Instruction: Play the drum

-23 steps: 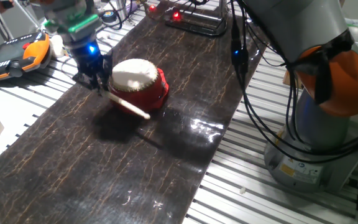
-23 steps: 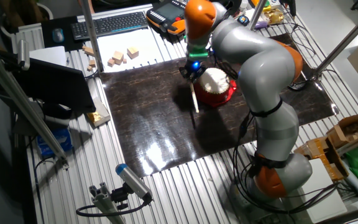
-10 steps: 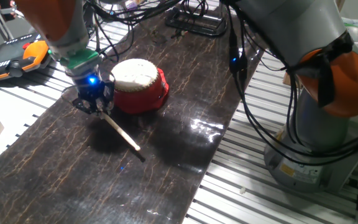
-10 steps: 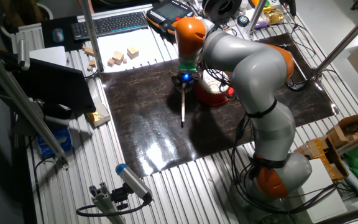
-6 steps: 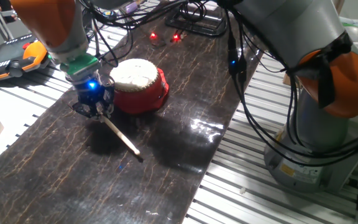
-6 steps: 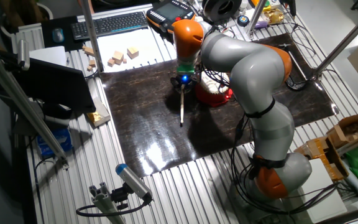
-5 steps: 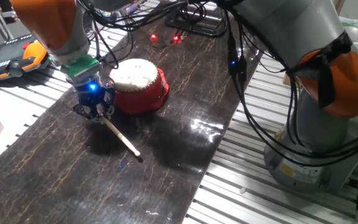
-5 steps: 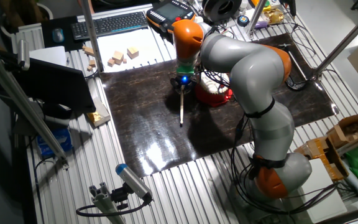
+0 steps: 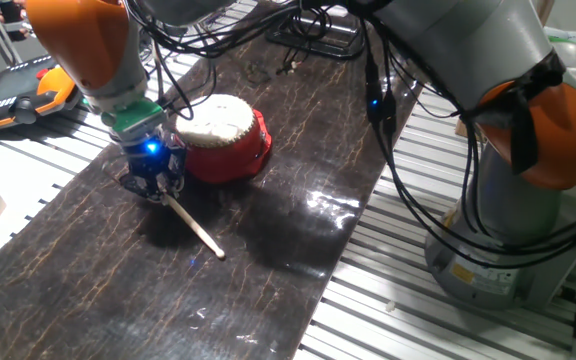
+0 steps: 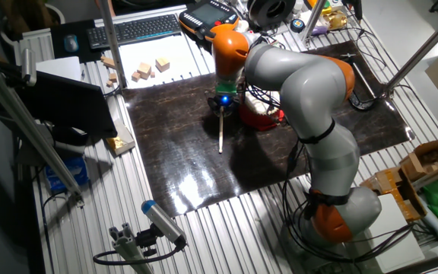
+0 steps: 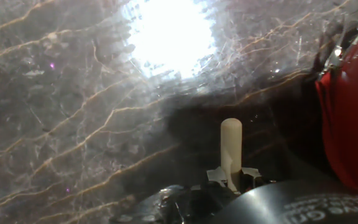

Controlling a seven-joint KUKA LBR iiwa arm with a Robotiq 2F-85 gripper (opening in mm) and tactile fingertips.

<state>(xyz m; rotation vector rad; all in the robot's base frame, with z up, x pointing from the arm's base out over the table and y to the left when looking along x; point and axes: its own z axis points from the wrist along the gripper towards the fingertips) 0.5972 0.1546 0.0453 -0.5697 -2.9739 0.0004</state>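
Tool (image 9: 156, 187) low over dark marbled table (image 9: 268, 260), closed on one end of pale wooden stick (image 9: 193, 228); stick slants down toward 4 o'clock, far tip near table. Drum (image 9: 224, 137) stands just beside tool, at its 2 o'clock, cream skin up.

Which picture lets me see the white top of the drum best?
One fixed view: the drum sits close and large there, its cream skin top in plain sight beside the gripper, which holds the stick. In the other fixed view the drum is small and half hidden behind the arm. The hand view catches only its red side.
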